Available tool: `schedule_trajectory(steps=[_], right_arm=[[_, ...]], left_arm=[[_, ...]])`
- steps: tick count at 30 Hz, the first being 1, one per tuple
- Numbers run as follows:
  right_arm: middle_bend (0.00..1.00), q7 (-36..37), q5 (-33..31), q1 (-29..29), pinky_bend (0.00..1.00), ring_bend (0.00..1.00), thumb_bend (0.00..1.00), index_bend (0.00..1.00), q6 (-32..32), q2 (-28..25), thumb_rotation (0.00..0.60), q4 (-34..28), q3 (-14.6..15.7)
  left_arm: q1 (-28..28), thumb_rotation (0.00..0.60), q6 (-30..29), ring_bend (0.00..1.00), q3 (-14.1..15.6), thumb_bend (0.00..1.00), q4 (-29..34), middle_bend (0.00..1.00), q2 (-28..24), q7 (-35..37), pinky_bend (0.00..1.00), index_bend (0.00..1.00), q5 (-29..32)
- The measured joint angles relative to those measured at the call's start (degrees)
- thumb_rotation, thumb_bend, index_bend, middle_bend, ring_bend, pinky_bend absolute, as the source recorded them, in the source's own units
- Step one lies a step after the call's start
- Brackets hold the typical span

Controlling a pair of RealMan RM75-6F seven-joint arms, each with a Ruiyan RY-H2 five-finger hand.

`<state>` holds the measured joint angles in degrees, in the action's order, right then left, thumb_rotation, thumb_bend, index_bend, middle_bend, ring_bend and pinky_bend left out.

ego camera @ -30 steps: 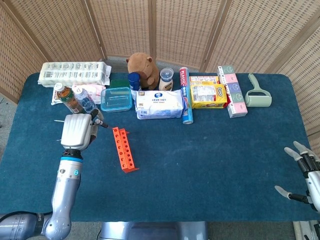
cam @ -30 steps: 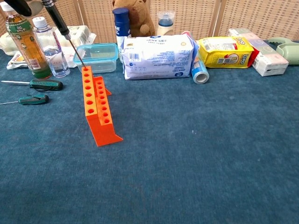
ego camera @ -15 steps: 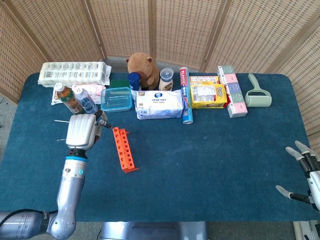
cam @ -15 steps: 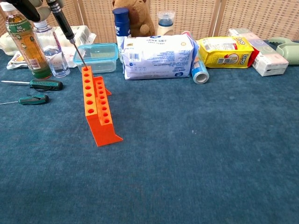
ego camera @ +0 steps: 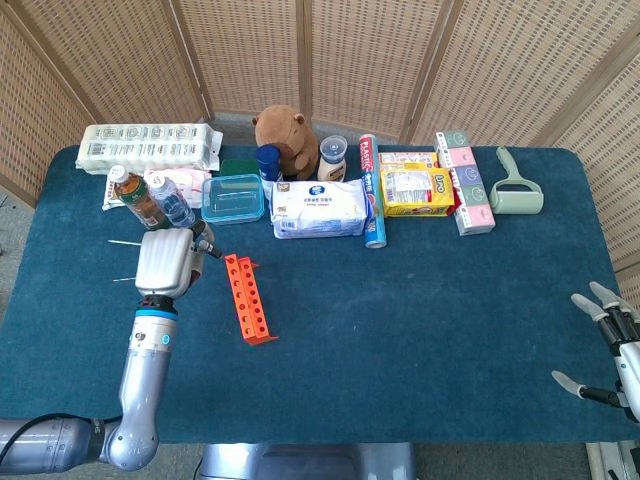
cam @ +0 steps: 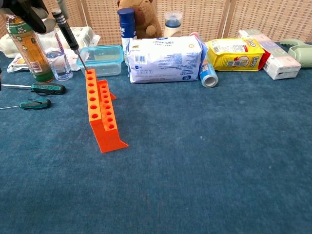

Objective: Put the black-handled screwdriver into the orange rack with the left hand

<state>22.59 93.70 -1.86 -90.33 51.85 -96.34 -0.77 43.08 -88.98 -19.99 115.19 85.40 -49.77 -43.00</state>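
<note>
My left hand [ego camera: 165, 262] [cam: 27, 10] grips the black-handled screwdriver [cam: 67, 33], held tilted with its tip down. The thin shaft points at the far end hole of the orange rack [cam: 101, 111] [ego camera: 248, 297]; whether the tip is inside the hole I cannot tell. In the head view only a bit of the black handle [ego camera: 206, 246] shows past the hand, just left of the rack's far end. My right hand [ego camera: 608, 350] is held above the table's right front corner, fingers spread, holding nothing.
Two green-handled screwdrivers [cam: 48, 88] [cam: 35, 103] lie left of the rack. Behind it stand bottles [cam: 27, 45], a clear blue-lidded box [cam: 101, 59], a wipes pack [cam: 163, 60], a yellow packet [cam: 235, 53] and a plush toy [ego camera: 285, 137]. Blue cloth covers the table [cam: 209, 161].
My left hand has moved slightly right and down, bringing the screwdriver more upright, its tip staying over the rack's far end hole. The right hand has not moved.
</note>
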Motion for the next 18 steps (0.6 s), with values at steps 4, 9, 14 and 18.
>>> schedule_trajectory(steps=[4, 9, 14, 18], right_arm=[[0.01, 0.12, -0.2, -0.02, 0.0, 0.0, 0.03, 0.13, 0.08, -0.03, 0.6, -0.01, -0.06], [0.01, 0.29, -0.18, -0.02, 0.0, 0.0, 0.03, 0.13, 0.07, -0.07, 0.6, 0.05, -0.08], [0.01, 0.28, -0.14, -0.03, 0.0, 0.0, 0.03, 0.13, 0.11, -0.08, 0.6, 0.05, -0.05], [0.01, 0.25, -0.15, -0.04, 0.0, 0.0, 0.03, 0.13, 0.15, -0.07, 0.6, 0.04, -0.05]], left_arm=[[0.16, 0.6, 0.41, 1.0, 0.0, 0.48, -0.91, 1.0, 0.43, 0.43, 1.0, 0.5, 0.43], [0.26, 0.6, 0.76, 1.0, -0.11, 0.48, -1.8, 1.0, 0.74, 1.22, 1.0, 0.5, 0.64], [0.31, 0.6, 0.83, 1.0, -0.32, 0.48, -2.08, 1.0, 0.8, 1.34, 1.0, 0.5, 1.38], [0.57, 0.6, 1.0, 1.0, -0.51, 0.48, -2.45, 1.0, 1.0, 1.06, 1.0, 0.5, 2.34]])
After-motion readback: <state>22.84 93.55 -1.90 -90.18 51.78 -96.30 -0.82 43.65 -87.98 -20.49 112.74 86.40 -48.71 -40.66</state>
